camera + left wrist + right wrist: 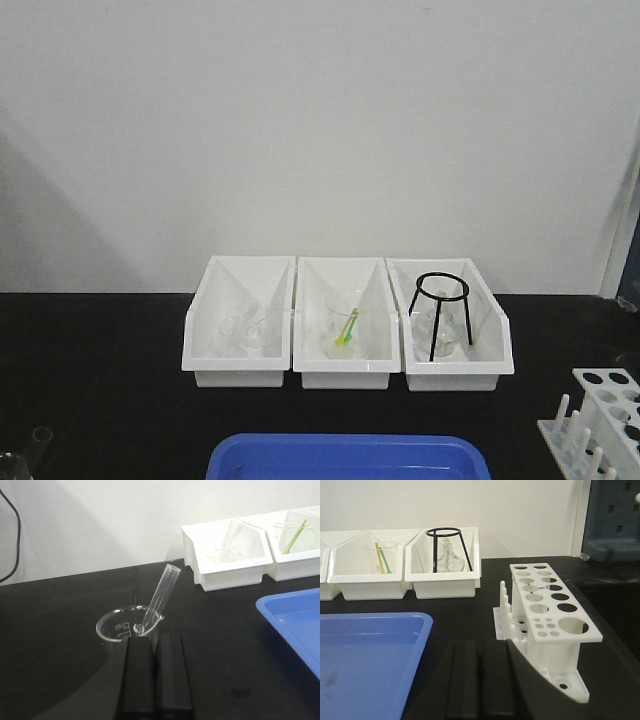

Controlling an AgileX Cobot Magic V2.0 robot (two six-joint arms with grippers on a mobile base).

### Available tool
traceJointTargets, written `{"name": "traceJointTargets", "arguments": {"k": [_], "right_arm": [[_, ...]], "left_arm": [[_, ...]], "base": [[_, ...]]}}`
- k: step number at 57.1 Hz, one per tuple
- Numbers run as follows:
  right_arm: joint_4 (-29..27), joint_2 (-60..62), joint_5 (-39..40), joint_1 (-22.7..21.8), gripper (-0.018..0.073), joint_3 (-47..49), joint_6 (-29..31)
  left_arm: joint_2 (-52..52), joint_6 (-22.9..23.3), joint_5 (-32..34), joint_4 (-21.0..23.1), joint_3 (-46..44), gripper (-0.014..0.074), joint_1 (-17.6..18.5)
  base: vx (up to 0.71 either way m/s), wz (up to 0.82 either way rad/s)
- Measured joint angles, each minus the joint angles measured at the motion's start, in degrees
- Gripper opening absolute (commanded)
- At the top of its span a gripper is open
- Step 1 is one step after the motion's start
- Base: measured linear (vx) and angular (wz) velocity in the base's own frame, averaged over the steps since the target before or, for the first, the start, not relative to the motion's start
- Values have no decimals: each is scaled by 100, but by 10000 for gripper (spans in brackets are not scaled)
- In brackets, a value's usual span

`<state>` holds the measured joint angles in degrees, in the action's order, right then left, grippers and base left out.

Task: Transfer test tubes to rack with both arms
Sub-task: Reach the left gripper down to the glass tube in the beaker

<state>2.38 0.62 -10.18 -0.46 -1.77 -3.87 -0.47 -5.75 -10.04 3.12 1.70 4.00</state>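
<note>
One test tube is seen leaning in the glass beaker on the black worktop, its open rim tilted up and away toward the white bins. The left pincer is held just short of the beaker, its fingers pressed together with nothing between them.

On the other side, the right pincer is likewise clenched on nothing, just beside the white rack. The rack stands upright on the worktop, to the right of the blue tray. Every hole that can be seen in its top plate is empty, and nothing is hung on its pegs. No second tube can be made out in any view.

So the transfer is judged to be at its very start: nothing is gripped and nothing is racked. The whole job is left. The left pincer has to be opened and closed on the tube. The tube then has to be lifted clear of the beaker, carried across past the tray, probably handed to the right pincer, and lowered into a hole.
</note>
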Motion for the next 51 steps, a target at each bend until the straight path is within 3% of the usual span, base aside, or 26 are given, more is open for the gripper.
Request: {"name": "traceJointTargets", "arguments": {"k": [51], "right_arm": [[0, 0, 5, 0, -8, 0, 0]], "left_arm": [[0, 13, 0, 32, 0, -20, 0]], "base": [[2, 0]]}}
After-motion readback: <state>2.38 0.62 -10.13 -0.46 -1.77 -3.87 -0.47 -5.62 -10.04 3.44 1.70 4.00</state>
